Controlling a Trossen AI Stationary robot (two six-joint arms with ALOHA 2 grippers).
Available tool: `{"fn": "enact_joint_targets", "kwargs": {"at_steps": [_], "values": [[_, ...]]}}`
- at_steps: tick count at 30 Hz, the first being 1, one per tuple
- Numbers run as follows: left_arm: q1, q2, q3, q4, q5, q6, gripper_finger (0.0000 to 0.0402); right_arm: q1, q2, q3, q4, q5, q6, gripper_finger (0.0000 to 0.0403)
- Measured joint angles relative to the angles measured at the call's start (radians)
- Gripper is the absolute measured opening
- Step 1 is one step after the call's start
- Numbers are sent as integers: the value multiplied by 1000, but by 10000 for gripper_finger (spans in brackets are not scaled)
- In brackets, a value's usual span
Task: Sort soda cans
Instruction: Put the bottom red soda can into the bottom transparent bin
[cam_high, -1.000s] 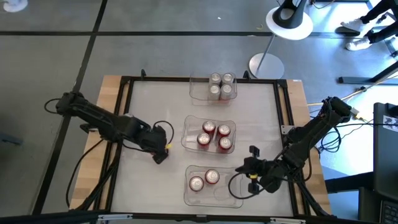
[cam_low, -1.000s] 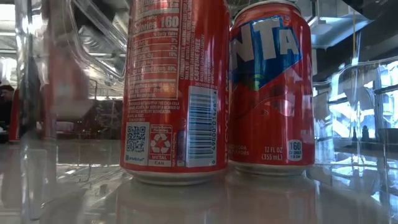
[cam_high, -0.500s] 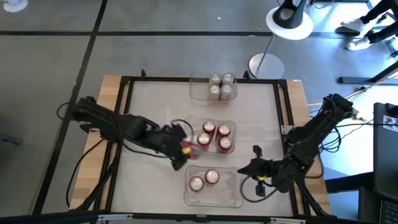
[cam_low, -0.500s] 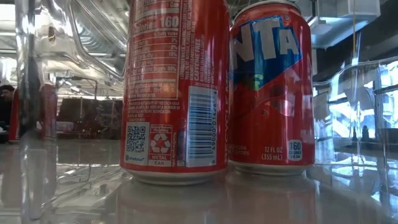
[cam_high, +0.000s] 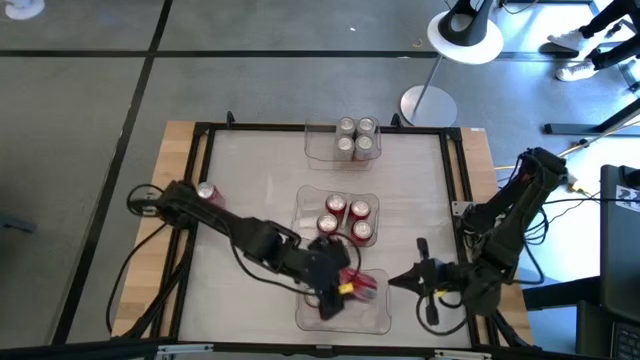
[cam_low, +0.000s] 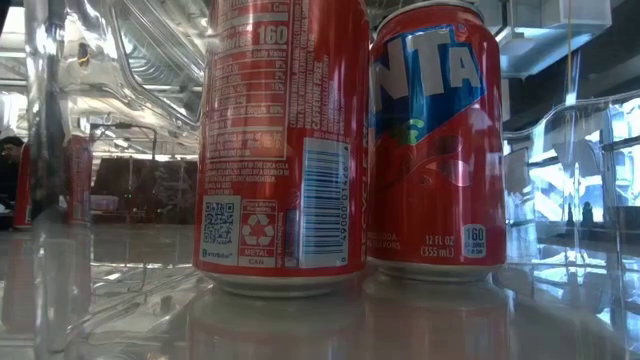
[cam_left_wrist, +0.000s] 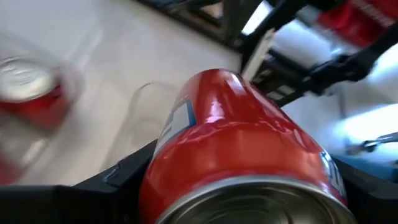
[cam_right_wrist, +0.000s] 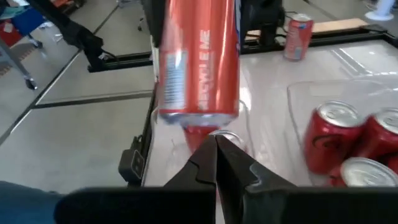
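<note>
My left gripper (cam_high: 350, 286) reaches over the near clear tray (cam_high: 377, 320) and is shut on a red soda can (cam_left_wrist: 242, 137), seen also in the right wrist view as the red can (cam_right_wrist: 199, 62). The arm hides part of that tray's inside from above. The low view shows two red cans (cam_low: 285, 150) (cam_low: 435, 140) standing upright in that tray. My right gripper (cam_high: 393, 279) is shut and empty, just right of that tray. The middle tray (cam_high: 305, 215) holds upright red cans (cam_high: 345, 215). The far tray (cam_high: 320, 145) holds silver cans (cam_high: 355, 138). My left gripper pinches the red can's side wall (cam_left_wrist: 155, 180) between its two fingers (cam_left_wrist: 112, 183), one on each side. The fingers lie along the can, whose silver end (cam_left_wrist: 249, 208) faces the wrist. They slant down from the table's left. The can hangs tilted, lifted clear above the near tray.
One red can (cam_high: 207, 192) stands alone on the table's left edge, by the black frame rail. A lamp base (cam_high: 428, 105) stands on the floor beyond the far edge. Bare table lies left of the trays.
My left gripper has swung from the table's left side toward the right and the near edge, rising and rolling. It has carried the red can to a place above the near tray. My right gripper has drawn back a little toward the table's right edge, still shut.
</note>
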Motion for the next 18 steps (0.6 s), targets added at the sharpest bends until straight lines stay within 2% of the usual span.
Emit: {"fn": "enact_joint_targets", "kwargs": {"at_steps": [4, 7, 18], "values": [[-16, 42, 8, 137, 4, 17, 289, 1, 42, 0, 79, -27, -38, 1], [-27, 56, 8, 178, 9, 18, 289, 3, 62, 0, 130, -63, -41, 1], [-37, 61, 7, 191, -46, 54, 289, 2, 159, 1, 237, -82, -84, 1]]}}
